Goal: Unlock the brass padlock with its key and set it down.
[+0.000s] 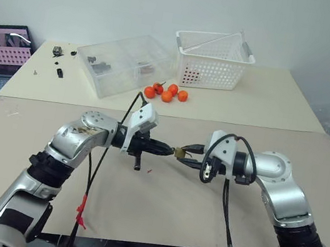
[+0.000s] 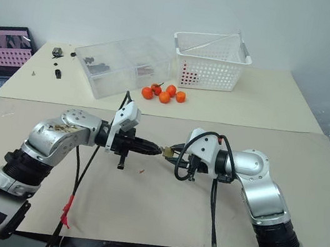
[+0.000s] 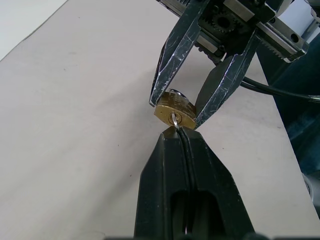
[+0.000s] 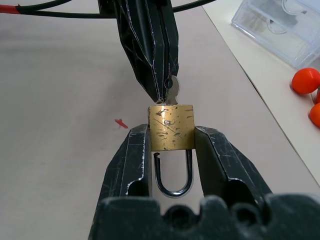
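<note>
I have the padlock [image 4: 171, 127] pinched by its sides in my right gripper [image 4: 171, 150], above mid-table [image 1: 156, 211]. My left gripper [image 3: 179, 131] is fully closed on the key [image 4: 172, 92], seated in the lock. One shackle [image 4: 173, 175] leg looks free, I think. Bare tabletop all round; fruits [image 1: 167, 93], a clear box [image 1: 124, 63] and basket [image 1: 212, 58] sit well behind.
</note>
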`<state>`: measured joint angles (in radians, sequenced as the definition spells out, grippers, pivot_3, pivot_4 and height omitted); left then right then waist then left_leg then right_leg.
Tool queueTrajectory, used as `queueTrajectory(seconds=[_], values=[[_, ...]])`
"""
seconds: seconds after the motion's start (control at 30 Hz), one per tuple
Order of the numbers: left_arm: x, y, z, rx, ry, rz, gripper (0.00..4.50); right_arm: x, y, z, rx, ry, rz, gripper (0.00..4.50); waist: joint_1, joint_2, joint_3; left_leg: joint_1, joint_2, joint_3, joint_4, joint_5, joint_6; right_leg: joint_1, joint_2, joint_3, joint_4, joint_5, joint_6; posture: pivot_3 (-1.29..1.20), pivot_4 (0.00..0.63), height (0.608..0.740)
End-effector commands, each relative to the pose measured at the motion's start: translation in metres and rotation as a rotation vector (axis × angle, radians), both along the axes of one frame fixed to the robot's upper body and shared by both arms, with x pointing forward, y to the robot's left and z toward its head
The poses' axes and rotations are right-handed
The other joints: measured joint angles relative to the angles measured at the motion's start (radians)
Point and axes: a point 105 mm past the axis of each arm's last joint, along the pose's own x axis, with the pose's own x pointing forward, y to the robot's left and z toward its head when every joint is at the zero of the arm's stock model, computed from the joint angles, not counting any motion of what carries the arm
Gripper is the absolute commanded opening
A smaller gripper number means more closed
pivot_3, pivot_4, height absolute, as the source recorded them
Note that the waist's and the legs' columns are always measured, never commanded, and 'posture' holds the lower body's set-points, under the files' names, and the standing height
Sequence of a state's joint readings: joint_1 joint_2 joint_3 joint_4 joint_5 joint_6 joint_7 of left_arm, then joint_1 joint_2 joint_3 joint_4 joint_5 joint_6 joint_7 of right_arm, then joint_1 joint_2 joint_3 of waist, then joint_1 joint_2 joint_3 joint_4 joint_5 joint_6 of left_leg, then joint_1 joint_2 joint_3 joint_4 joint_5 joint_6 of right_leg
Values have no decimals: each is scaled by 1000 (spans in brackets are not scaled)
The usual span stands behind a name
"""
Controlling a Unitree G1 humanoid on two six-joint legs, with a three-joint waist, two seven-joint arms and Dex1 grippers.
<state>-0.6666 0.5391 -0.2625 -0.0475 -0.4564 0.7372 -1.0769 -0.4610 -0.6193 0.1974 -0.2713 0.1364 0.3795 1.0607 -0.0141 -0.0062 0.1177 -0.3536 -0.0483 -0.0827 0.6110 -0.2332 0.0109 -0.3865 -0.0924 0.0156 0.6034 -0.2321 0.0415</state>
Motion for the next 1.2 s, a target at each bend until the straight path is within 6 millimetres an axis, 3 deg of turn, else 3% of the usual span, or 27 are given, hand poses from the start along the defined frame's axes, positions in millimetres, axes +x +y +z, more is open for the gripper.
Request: queueTrajectory(seconds=[0.03,0.07,0.2,0.3,0.57,1.0,1.2], values=[[7,2,5,-4,37,70,25,-15,16,15,31,-48,101,920,-1,0,0,0,0,0,0,0,0,0,0,0,0,0,0,0,150,740],[6,3,4,-17,82,88,25,-15,16,15,30,-48,101,920,-1,0,0,0,0,0,0,0,0,0,0,0,0,0,0,0,150,740],[-2,4,1,-55,261,127,1061,-13,15,17,25,-54,102,920,-2,0,0,0,1,0,2,-1,2,0,1,0,2,0,0,0,150,740],[-6,0,20,-225,487,135,2325,-11,12,17,13,-59,100,920,-3,0,0,0,1,-1,2,-1,2,0,2,0,3,0,1,0,150,740],[-12,7,36,-361,694,146,2325,-7,7,15,-8,-61,97,920,-3,-1,0,1,2,-3,4,-2,3,0,1,-1,4,-1,1,0,150,740],[-18,3,4,-247,770,232,2325,2,6,19,-5,-106,57,920,0,-1,0,1,2,-4,3,-2,-2,-1,0,2,3,0,0,0,150,740],[-18,-2,6,-258,778,231,2325,2,7,22,-4,-115,59,920,1,-1,0,1,1,-4,3,-2,-2,-1,0,2,3,0,0,0,150,740]])
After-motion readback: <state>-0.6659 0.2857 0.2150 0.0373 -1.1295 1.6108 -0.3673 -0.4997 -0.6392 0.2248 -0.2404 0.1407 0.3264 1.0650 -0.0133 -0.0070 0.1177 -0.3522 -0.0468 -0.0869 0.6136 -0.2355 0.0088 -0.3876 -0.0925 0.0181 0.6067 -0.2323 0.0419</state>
